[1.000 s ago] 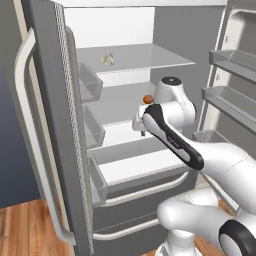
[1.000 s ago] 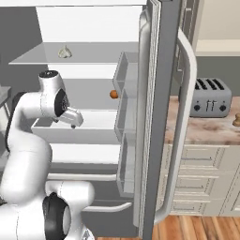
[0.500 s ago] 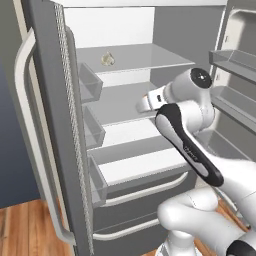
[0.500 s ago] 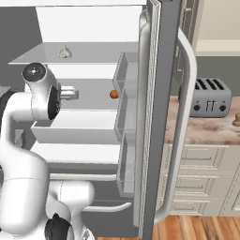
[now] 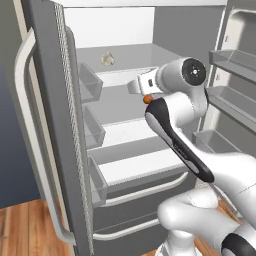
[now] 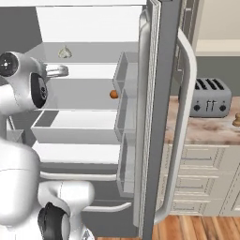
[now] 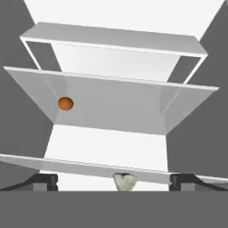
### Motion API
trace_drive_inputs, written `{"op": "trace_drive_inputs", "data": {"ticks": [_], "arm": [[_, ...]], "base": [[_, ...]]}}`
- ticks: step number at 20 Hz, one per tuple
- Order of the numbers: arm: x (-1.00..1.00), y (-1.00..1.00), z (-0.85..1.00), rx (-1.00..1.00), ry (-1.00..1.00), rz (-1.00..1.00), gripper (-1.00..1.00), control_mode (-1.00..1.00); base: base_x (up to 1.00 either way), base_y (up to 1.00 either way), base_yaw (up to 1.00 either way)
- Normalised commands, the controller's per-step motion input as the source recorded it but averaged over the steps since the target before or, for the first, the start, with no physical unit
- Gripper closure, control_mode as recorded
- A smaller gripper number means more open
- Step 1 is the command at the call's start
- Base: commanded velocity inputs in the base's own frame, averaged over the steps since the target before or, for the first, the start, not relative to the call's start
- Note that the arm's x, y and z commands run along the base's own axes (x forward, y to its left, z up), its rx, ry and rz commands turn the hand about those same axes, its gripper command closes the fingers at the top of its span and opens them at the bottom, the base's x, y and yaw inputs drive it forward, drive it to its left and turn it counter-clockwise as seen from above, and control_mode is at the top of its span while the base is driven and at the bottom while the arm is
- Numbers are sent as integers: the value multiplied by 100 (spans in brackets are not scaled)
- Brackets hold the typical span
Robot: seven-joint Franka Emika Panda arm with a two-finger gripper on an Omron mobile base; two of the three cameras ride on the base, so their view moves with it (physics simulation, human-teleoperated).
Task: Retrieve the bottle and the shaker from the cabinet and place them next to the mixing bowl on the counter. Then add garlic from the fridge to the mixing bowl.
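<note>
Fridge point(image 5: 50, 125): we see it standing open, both doors swung wide, white shelves and clear door bins exposed.
Garlic point(image 5: 107, 59): we find it on the upper glass shelf, toward the front, lying alone. In the hand view the garlic point(image 7: 124, 181) sits at the bottom centre, between the two fingertips and beyond them.
Orange ball point(image 6: 114, 94): we note a small round orange item on the shelf below the garlic, well apart from it; in the hand view it lies at the left of the middle shelf point(image 7: 65, 103).
Obstructions: we see the edge of a glass shelf point(image 7: 107, 169) running across the hand view just in front of the garlic. The arm's own wrist covers part of the middle shelf in the left base view.
Counter point(image 6: 201, 126): to the right of the fridge, carrying a grey toaster point(image 6: 209, 96).
Claw point(image 7: 114, 181): we see both fingertips spread wide apart, released, nothing between them and nothing touched.
</note>
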Motion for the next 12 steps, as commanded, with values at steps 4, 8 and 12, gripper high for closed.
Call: {"op": "trace_drive_inputs", "data": {"ticks": [4, 8, 12], "arm": [[3, -7, 51, 13, 14, -24, -100, -100], [7, -2, 19, 12, 4, 0, -100, -100], [6, 0, 0, 0, 0, 9, -100, -100]], "base": [[0, 0, 0], [0, 0, 0], [0, 0, 0]]}}
